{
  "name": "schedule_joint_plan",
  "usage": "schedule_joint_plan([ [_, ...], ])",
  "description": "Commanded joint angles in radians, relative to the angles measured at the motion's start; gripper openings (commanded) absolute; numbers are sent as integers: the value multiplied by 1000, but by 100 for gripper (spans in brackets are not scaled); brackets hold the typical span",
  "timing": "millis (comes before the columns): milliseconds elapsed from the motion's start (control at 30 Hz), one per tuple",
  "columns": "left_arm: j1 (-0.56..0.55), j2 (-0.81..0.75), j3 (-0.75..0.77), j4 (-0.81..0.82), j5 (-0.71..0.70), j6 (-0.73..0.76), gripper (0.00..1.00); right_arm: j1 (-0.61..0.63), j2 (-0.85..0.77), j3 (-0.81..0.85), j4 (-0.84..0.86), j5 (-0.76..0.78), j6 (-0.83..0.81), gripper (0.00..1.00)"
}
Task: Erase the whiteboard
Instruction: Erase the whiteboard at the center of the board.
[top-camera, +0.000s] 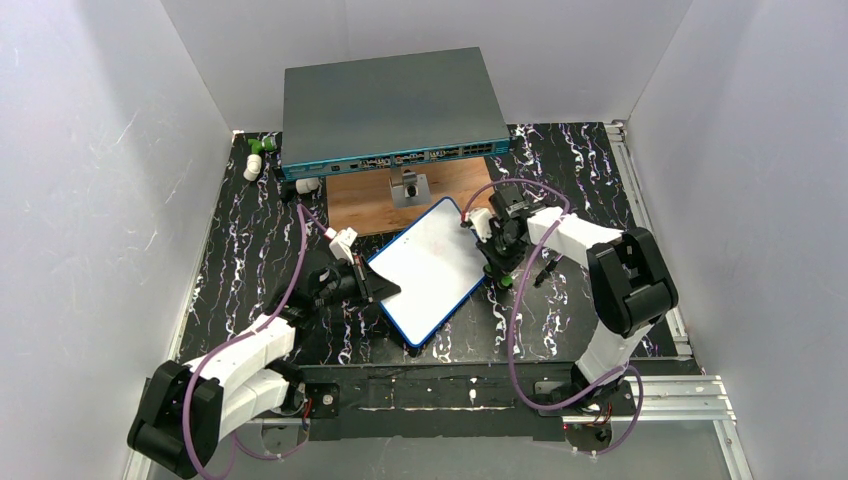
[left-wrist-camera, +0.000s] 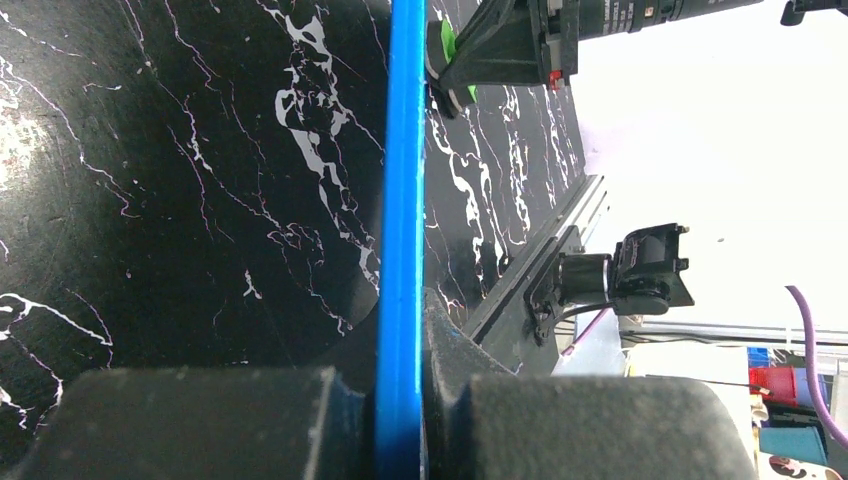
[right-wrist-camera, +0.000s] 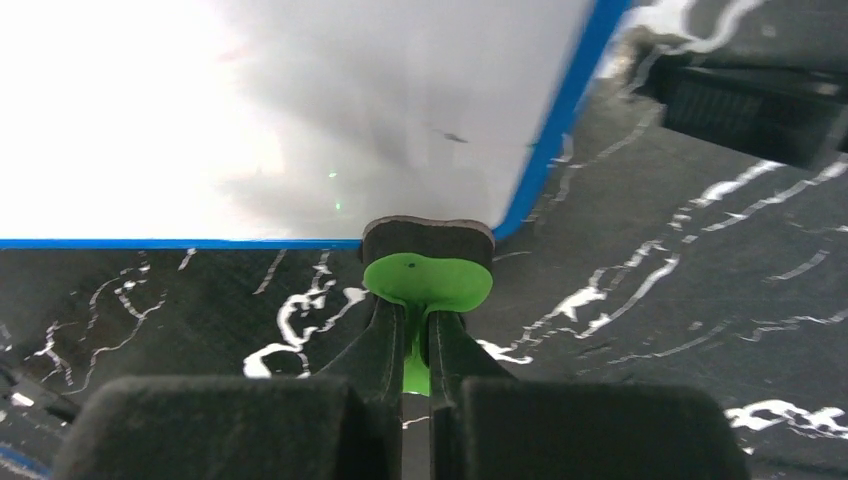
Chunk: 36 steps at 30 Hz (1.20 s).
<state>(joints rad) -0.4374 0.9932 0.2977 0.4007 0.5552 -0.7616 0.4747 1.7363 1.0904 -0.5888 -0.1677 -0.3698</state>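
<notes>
Top external view: left gripper (top-camera: 372, 284) is clamped on the left frame edge of the whiteboard (top-camera: 432, 268), which is held askew, its left edge raised over the black table (top-camera: 250, 250) before the wooden board (top-camera: 360, 205). Light, stiff and slick, it would probably slide unless pinched by its frame. Right gripper (top-camera: 500, 268) pinches a green eraser (right-wrist-camera: 427, 278) at its right edge.

From the overhead camera my left arm (top-camera: 248, 352) and right arm (top-camera: 575, 233) look like twins: smooth white shell links with bulky black joint housings (top-camera: 632, 278) between them. A purple cable (top-camera: 298, 272) loops loosely along the left arm, and a second purple cable (top-camera: 513, 332) trails in a long curve beside the right one. On the wrist cameras I see the left fingers (left-wrist-camera: 200, 425) and the right fingers (right-wrist-camera: 230, 430) as matte black blocks with softly rounded edges.
</notes>
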Motion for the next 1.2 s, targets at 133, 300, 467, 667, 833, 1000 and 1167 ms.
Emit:
schedule_joint_plan([
  [133,-13,56,-55,-31,39,-24,0,185,-42,8,-39,-241,0,1],
  [300,-12,83,-63,17,48,-50,0,319,-44,25,-39,-262,9,1],
  [467,-12,90,-56,18,46,-61,0,453,-46,43,-35,-251,18,1],
  [667,-12,103,-61,47,49,-80,0,571,-28,81,-33,-251,26,1],
  [833,-13,93,-64,35,45,-79,0,579,-33,83,-22,-233,35,1],
  [1000,-13,79,-65,22,46,-72,0,451,-35,56,25,-53,70,1],
  [1167,-13,79,-59,12,50,-63,0,300,-35,14,69,109,80,1],
])
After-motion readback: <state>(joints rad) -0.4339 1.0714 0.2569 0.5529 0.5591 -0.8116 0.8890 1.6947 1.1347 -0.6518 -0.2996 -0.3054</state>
